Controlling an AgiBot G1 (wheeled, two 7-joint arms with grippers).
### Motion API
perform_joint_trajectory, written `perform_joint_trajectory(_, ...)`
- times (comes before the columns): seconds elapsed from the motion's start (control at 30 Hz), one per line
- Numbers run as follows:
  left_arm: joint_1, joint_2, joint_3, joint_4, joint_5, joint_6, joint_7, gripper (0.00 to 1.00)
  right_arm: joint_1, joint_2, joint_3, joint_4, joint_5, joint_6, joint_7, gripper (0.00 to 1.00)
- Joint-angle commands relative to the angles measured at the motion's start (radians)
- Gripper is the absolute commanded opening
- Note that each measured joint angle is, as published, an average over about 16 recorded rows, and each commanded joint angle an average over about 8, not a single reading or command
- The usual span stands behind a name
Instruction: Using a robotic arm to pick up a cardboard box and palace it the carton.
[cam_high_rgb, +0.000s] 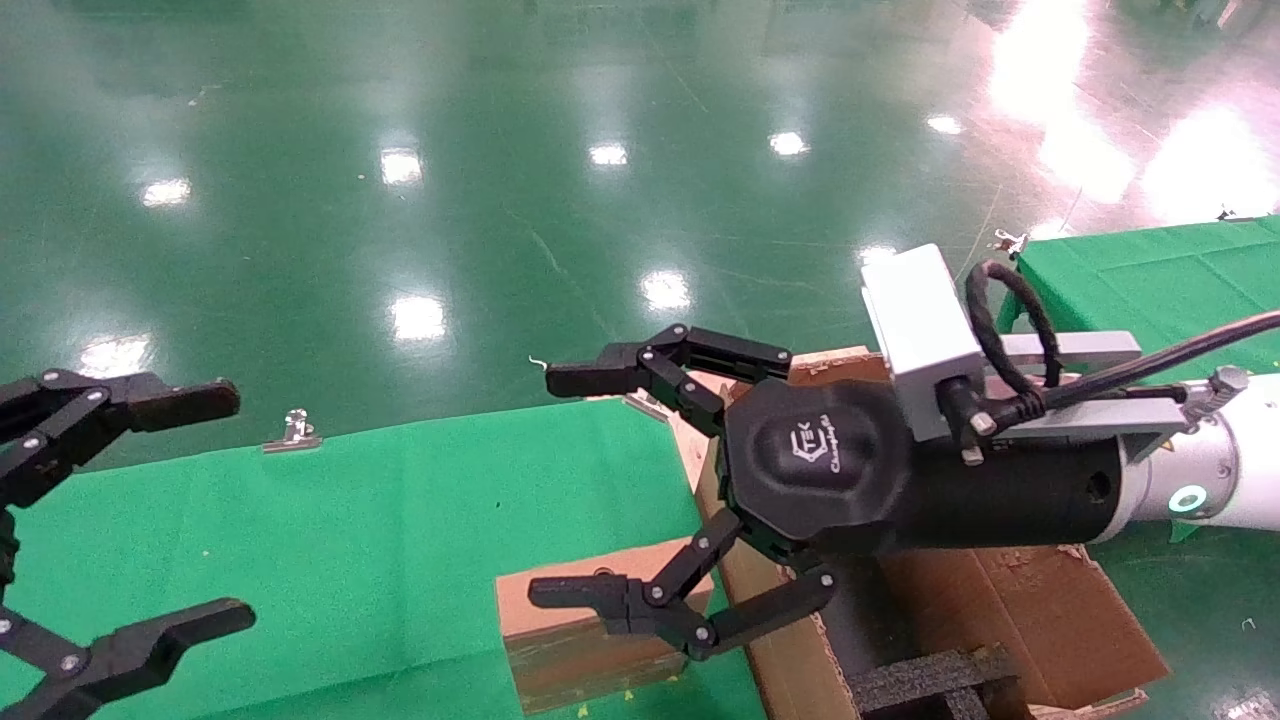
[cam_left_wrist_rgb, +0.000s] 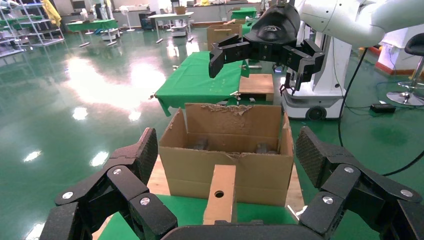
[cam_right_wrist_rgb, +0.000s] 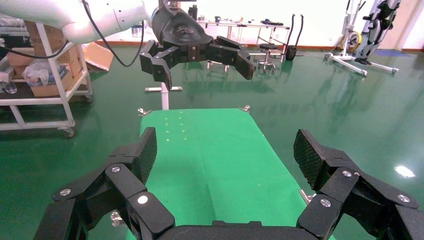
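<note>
Pincers first: the right pincer (cam_high_rgb: 620, 490) hangs spread wide with nothing between its fingers, reaching out over the green worktop (cam_high_rgb: 330, 530) from the white robotic arm (cam_high_rgb: 1215, 480) at about three o'clock in the head view. One black finger (cam_high_rgb: 600, 378) lies toward twelve o'clock, the other (cam_high_rgb: 575, 592) toward six, the latter above the near top face of the cardboard box (cam_high_rgb: 580, 630); whether it touches the box I cannot tell. The left pincer (cam_high_rgb: 130, 520) sits at nine o'clock, likewise wide apart and holding nothing, well away from the box.

The cardboard box stands on the worktop at about six o'clock in the head view, just beside the side wall of the carton (cam_high_rgb: 1050, 610), which runs off toward four o'clock with a black foam block (cam_high_rgb: 930, 680) inside. From the left wrist view the box (cam_left_wrist_rgb: 221, 192) presents a narrow face with a round hole, in front of the carton (cam_left_wrist_rgb: 230, 170) with its ragged flaps.

By its look the box is light, stiff along its edges but likely to dent if squeezed on a broad face; its scuffed board should give fair grip. The two long narrow sides seem the best hold, fingers across the short width, near the middle so it does not tip.
</note>
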Motion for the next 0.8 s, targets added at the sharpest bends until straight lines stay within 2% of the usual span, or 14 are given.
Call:
perform_joint_trajectory(0.03, 0.0, 0.0, 0.0, 0.0, 0.0, 0.0, 0.0, 1.0, 0.0, 0.0, 0.0, 0.0, 0.0, 0.0, 0.0, 1.0)
perform_joint_trajectory(0.4, 0.0, 0.0, 0.0, 0.0, 0.0, 0.0, 0.0, 1.0, 0.0, 0.0, 0.0, 0.0, 0.0, 0.0, 0.0, 1.0)
perform_joint_trajectory(0.43, 0.0, 0.0, 0.0, 0.0, 0.0, 0.0, 0.0, 0.97, 0.0, 0.0, 0.0, 0.0, 0.0, 0.0, 0.0, 1.0)
perform_joint_trajectory(0.67, 0.0, 0.0, 0.0, 0.0, 0.0, 0.0, 0.0, 0.1, 0.0, 0.0, 0.0, 0.0, 0.0, 0.0, 0.0, 1.0)
perform_joint_trajectory(0.7, 0.0, 0.0, 0.0, 0.0, 0.0, 0.0, 0.0, 0.01, 0.0, 0.0, 0.0, 0.0, 0.0, 0.0, 0.0, 1.0)
perform_joint_trajectory(0.8, 0.0, 0.0, 0.0, 0.0, 0.0, 0.0, 0.0, 0.0, 0.0, 0.001, -0.001, 0.0, -0.002, 0.0, 0.0, 1.0)
